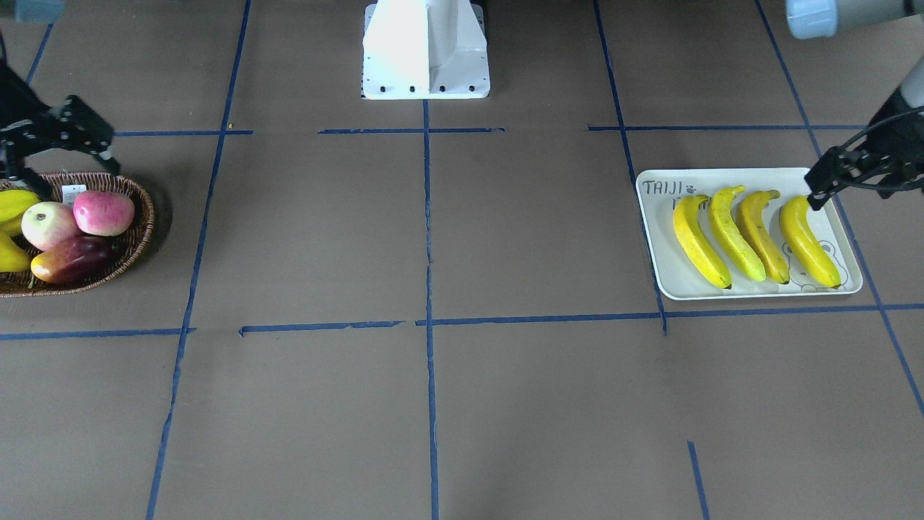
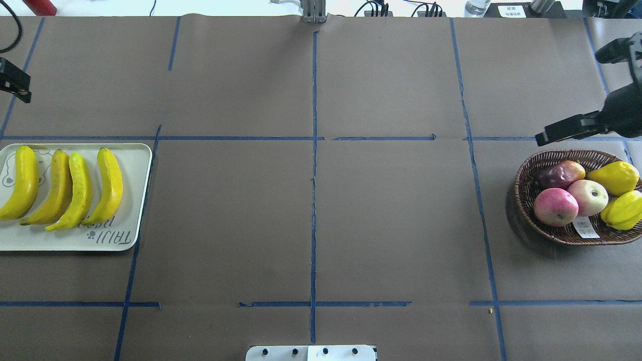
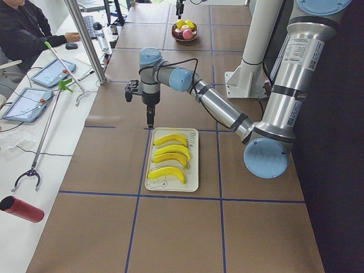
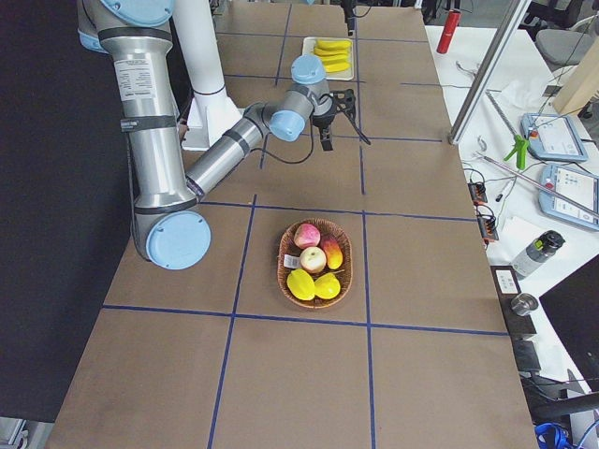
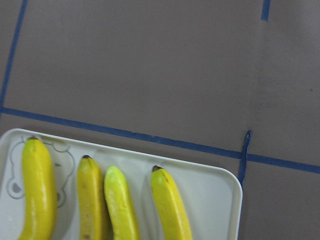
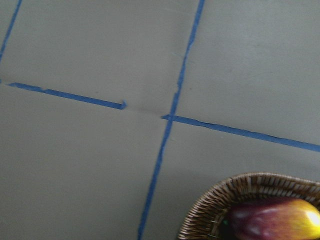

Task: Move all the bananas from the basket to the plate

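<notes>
Four yellow bananas (image 1: 754,235) lie side by side on the white "TAIJI BEAR" plate (image 1: 848,285); they also show in the overhead view (image 2: 65,188) and the left wrist view (image 5: 115,205). My left gripper (image 1: 841,189) hangs above the plate's far edge, near the tip of the outermost banana, open and empty. The wicker basket (image 2: 524,188) holds no banana that I can see. My right gripper (image 1: 76,173) hovers at the basket's far rim, open and empty.
The basket holds two red-pink apples (image 2: 555,206), a dark red mango (image 2: 559,174) and two yellow non-banana fruits (image 2: 614,178). The robot's white base (image 1: 426,50) stands mid-table. Blue tape lines cross the brown table cover.
</notes>
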